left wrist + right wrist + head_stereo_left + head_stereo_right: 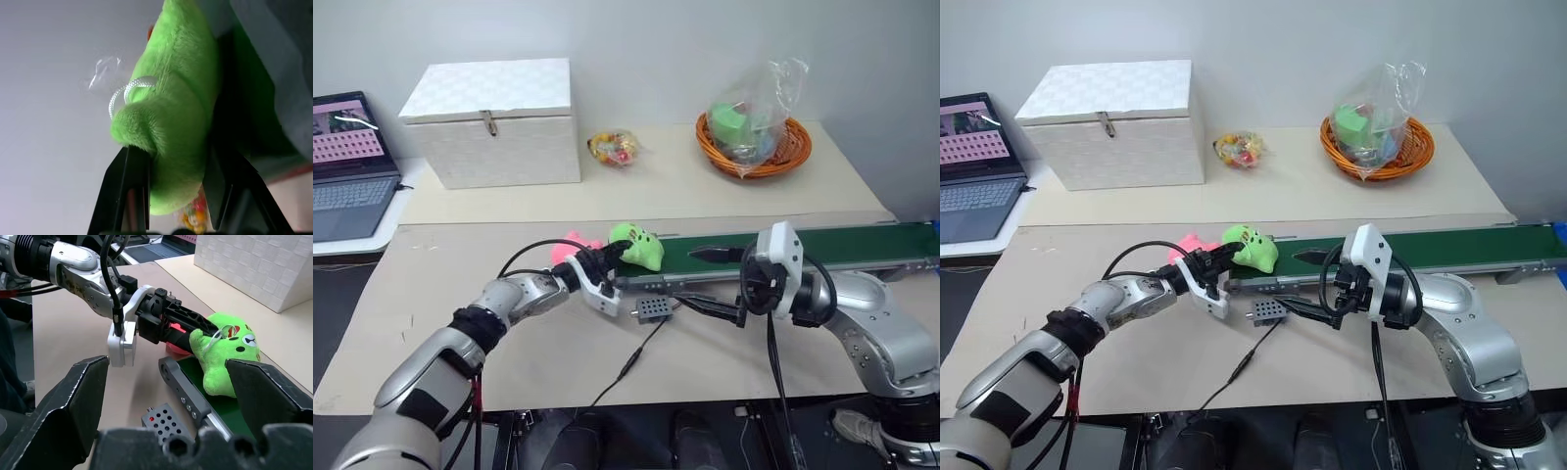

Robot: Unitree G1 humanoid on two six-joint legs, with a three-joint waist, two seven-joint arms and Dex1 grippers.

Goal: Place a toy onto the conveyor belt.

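The lime-green toy [639, 247] rests on the left end of the dark green conveyor belt [822, 245]. My left gripper [612, 256] reaches in from the left and is opening around the toy. In the left wrist view the toy [171, 112] fills the gap between the two black fingers [124, 191]. My right gripper [715, 281] hangs open just right of the toy, over the belt's near rail, holding nothing. In the right wrist view its wide-spread fingers [73, 401] frame the toy [222, 357].
A pink plush [570, 245] lies behind the left gripper. A small grey box with holes [653, 308] and its cable sit in front of the belt end. At the back stand a white chest [494, 122], a candy bag [614, 149], an orange basket [798, 147] and a laptop [347, 166].
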